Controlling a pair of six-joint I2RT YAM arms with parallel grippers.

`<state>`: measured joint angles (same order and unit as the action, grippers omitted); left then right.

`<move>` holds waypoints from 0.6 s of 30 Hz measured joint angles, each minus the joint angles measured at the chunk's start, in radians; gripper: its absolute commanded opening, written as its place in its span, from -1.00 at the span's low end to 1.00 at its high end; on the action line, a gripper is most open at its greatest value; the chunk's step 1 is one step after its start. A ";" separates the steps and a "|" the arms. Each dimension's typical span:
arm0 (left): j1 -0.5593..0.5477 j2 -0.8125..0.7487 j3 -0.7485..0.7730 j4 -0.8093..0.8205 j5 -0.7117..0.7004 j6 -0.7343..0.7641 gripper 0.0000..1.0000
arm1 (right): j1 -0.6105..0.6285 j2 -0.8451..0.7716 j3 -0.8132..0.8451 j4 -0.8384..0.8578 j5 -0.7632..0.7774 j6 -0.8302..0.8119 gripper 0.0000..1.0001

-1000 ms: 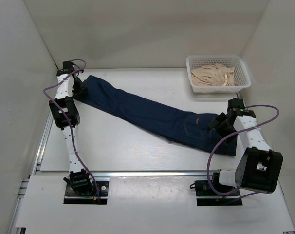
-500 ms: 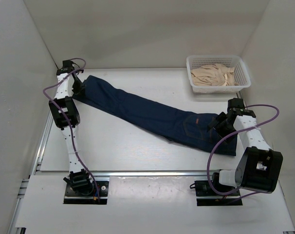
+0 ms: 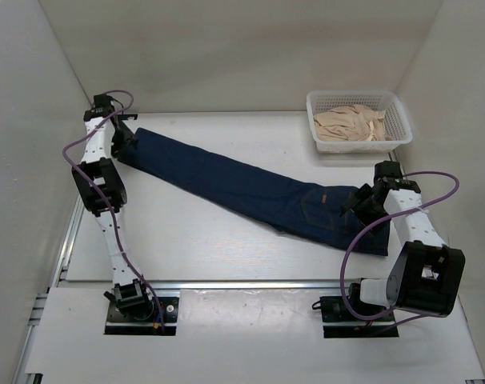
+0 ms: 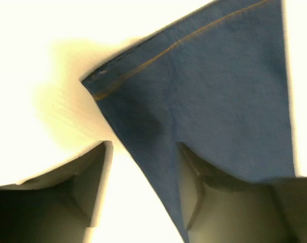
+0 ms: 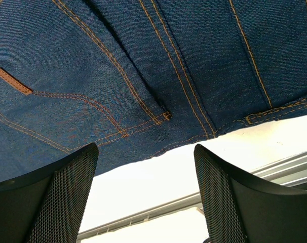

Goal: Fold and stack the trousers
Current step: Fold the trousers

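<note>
Trousers (image 3: pixel 242 186): flat, diagonal, hems at 10 o'clock, waist at 4.
Left gripper (image 4: pixel 143 147): fingers apart, hem corner beyond them.
Right gripper (image 5: pixel 146 152): spread over back pocket.
Basket (image 3: pixel 362 146): 2 o'clock.

- No word, number, brand or sign can be read in any view.
- The nearest thing to a label is a small tan tab (image 5: pixel 11 81). It is sewn at the edge of a back pocket of the trousers (image 5: pixel 204 61), at about 9 o'clock in the right wrist view. Its face looks blank, though it may carry lettering too fine to show.
- In the top view the same tab (image 3: pixel 326 198) is only a reddish fleck at about 3 o'clock from the middle, too small to read.
</note>
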<state>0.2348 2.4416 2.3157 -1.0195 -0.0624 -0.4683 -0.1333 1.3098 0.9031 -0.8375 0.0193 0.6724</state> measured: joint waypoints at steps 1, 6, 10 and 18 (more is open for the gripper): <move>0.006 0.014 0.000 0.002 0.002 -0.001 0.63 | 0.000 0.000 0.000 0.000 0.000 0.000 0.61; 0.035 0.072 -0.023 -0.003 0.013 -0.011 0.79 | 0.000 -0.008 0.000 -0.001 0.003 0.000 0.64; 0.046 0.090 -0.006 0.001 0.021 -0.011 0.64 | -0.010 -0.021 0.000 -0.003 -0.013 -0.001 0.66; 0.045 0.142 0.068 0.013 0.058 -0.012 -0.79 | -0.196 -0.115 -0.151 -0.021 -0.154 0.003 0.82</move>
<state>0.2794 2.5835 2.3840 -1.0061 -0.0044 -0.4805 -0.3290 1.1950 0.7521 -0.8581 -0.1349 0.6754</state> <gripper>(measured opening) 0.132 0.907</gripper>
